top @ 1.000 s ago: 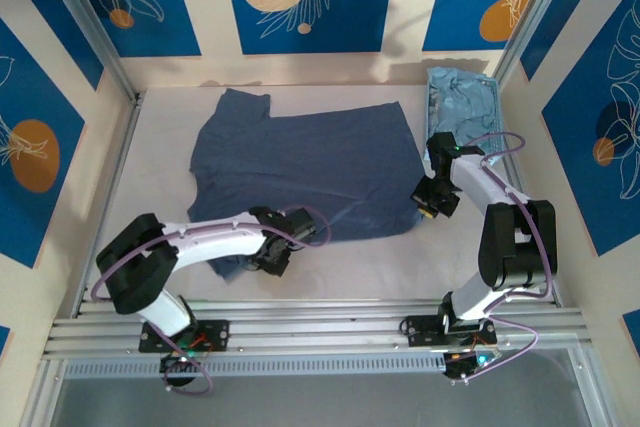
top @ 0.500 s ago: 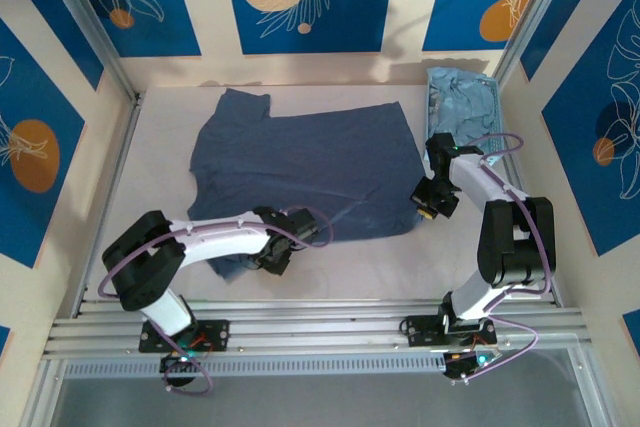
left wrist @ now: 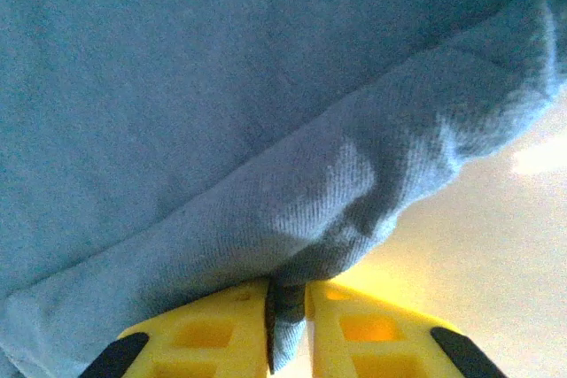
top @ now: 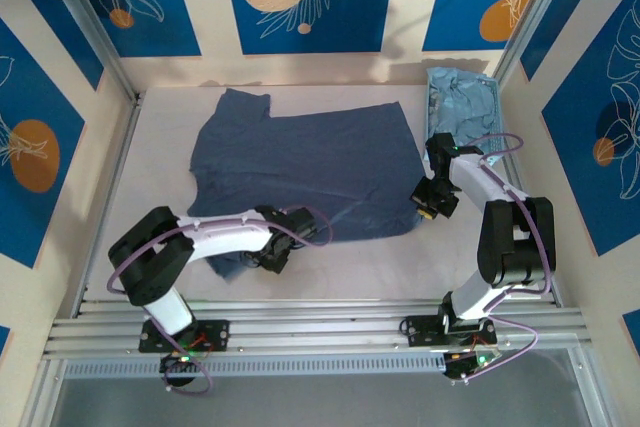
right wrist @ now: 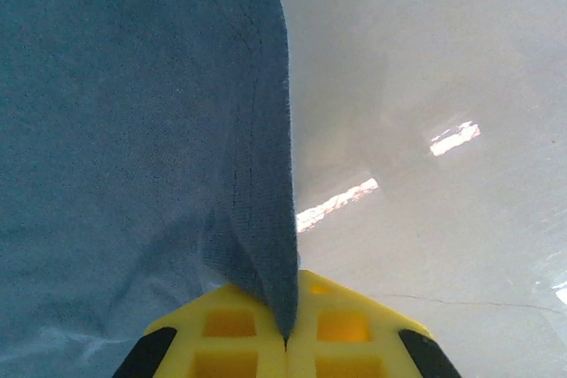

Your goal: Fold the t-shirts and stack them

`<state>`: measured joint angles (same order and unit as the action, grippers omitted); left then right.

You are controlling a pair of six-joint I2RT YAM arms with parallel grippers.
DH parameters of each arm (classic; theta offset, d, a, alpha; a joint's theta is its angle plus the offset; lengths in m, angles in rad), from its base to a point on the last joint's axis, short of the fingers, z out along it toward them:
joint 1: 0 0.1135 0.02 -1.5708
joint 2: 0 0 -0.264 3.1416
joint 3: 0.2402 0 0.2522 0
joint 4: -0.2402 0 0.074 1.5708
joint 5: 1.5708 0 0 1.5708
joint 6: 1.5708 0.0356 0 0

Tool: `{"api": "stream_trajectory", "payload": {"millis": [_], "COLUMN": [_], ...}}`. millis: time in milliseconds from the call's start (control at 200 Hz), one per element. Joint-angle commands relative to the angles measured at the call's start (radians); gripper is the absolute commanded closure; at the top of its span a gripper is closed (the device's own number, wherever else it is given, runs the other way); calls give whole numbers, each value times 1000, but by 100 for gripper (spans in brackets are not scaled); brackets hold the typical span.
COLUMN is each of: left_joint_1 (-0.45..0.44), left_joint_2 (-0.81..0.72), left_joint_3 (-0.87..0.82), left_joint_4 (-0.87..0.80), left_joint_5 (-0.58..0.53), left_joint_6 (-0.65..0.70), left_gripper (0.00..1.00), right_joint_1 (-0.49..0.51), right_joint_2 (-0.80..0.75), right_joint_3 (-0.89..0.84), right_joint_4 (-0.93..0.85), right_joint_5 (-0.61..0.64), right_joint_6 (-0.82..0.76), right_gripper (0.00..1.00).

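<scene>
A dark slate-blue t-shirt lies spread across the middle of the white table. My left gripper sits at the shirt's near left edge, closing on a fold of its cloth; the fold shows between the yellow fingers. My right gripper is at the shirt's near right corner, shut on the hem, whose edge runs down between the yellow fingers. A pale sky-blue t-shirt lies crumpled in the basket at the back right.
The pale blue basket stands in the back right corner against the wall. Bare white table surface lies in front of the shirt. Walls close in the table on the left, back and right.
The left gripper has stayed at nearly the same place on the shirt's near edge, closing tighter on the fold. The right arm holds still.
</scene>
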<state>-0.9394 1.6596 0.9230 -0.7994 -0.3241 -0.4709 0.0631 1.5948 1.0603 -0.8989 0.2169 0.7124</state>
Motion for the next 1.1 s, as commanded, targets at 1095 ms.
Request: {"api": "stream_trajectory", "payload": {"millis": [1095], "left_joint_1": [93], "left_joint_2": [131], "left_joint_3": [340], "left_joint_4": [-91], "left_joint_5": [596], "left_joint_6": [-308], "left_gripper": [69], "right_joint_1": [-6], "right_joint_2": [29], "right_joint_3": [-1], "right_joint_4": [2], "right_joint_5": [-34], "right_joint_6": [-1], "right_gripper": [100]}}
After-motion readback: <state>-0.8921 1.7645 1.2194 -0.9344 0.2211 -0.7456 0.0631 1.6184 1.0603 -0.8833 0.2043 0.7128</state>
